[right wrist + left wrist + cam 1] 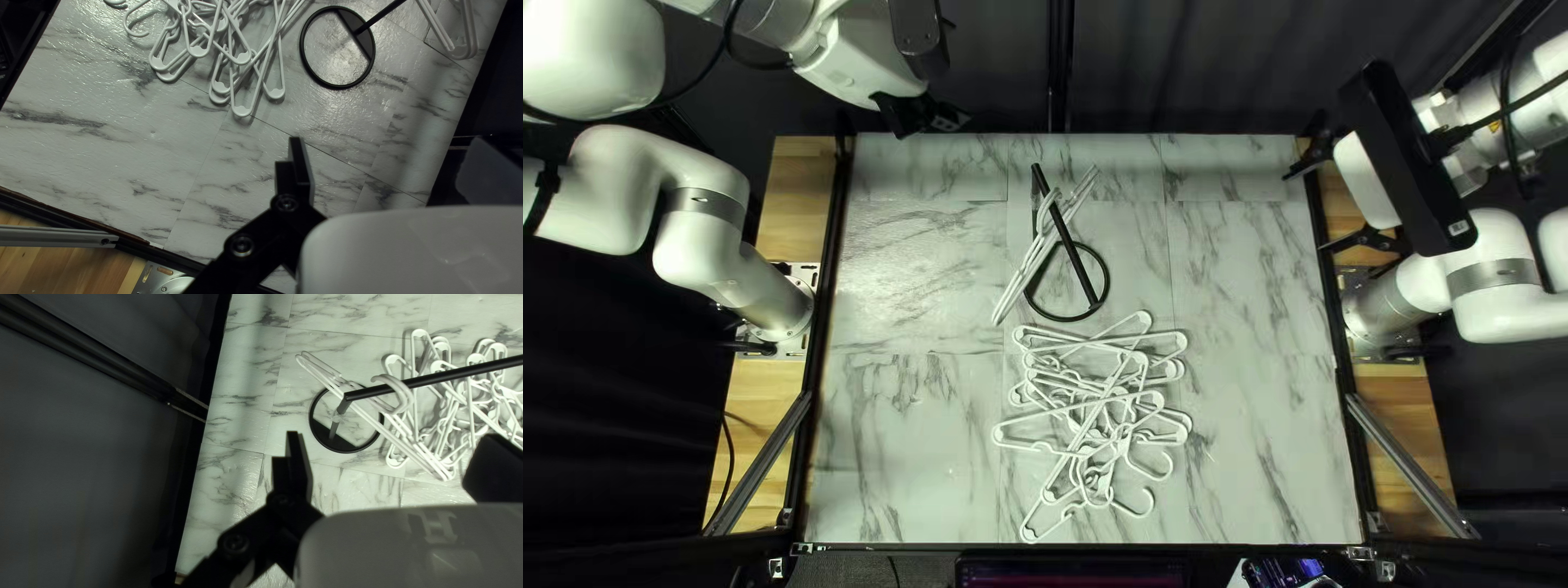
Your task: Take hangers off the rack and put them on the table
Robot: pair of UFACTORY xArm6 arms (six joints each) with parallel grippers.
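The black rack (1080, 272) stands on the table (904, 261), its round base flat on the marble top. A few white hangers (1026, 267) hang on its bar; the left wrist view shows their hooks (402, 394) over the bar (463, 373). A tangled pile of white hangers (1105, 397) lies on the near side of the rack. My left gripper (931, 118) is raised at the far left edge; in its wrist view the gripper (391, 436) is open and empty. Above the right edge is my right gripper (1309, 211); its wrist view shows the gripper (387, 140) open, holding nothing.
Black rails (820, 327) run along the table's sides, with wooden boards (768, 392) beyond them. A dark curtain (1176, 65) hangs behind the far edge. Marble surface shows on both sides of the rack and pile.
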